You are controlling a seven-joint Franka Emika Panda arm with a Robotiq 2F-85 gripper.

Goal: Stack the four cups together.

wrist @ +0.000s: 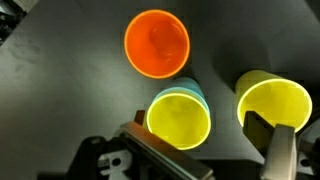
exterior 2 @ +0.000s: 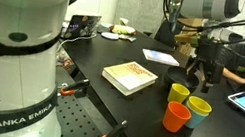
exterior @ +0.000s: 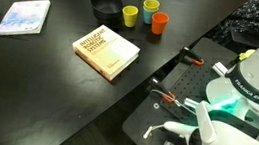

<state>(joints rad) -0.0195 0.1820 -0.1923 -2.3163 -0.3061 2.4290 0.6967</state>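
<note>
Clearly our gripper stands open; below it we see one yellow cup sitting inside the light blue cup, with the orange cup and second yellow cup beside.

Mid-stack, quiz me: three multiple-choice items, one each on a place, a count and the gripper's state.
1. Where does the nested yellow cup sit?
A. On the book
B. Inside the light blue cup
C. In the black bowl

2. Counting a nested pair as one, how many cup stands are on the table?
A. Two
B. Three
C. Four

3. The gripper is:
A. Shut on the book
B. Shut on the black bowl
C. Open, holding nothing

Answers:
1 B: in the wrist view, a light blue edge rings the yellow rim.
2 B: the orange cup, the lone yellow cup and the nested pair stand apart.
3 C: the wrist view shows the fingers spread wide with nothing between them.
</note>
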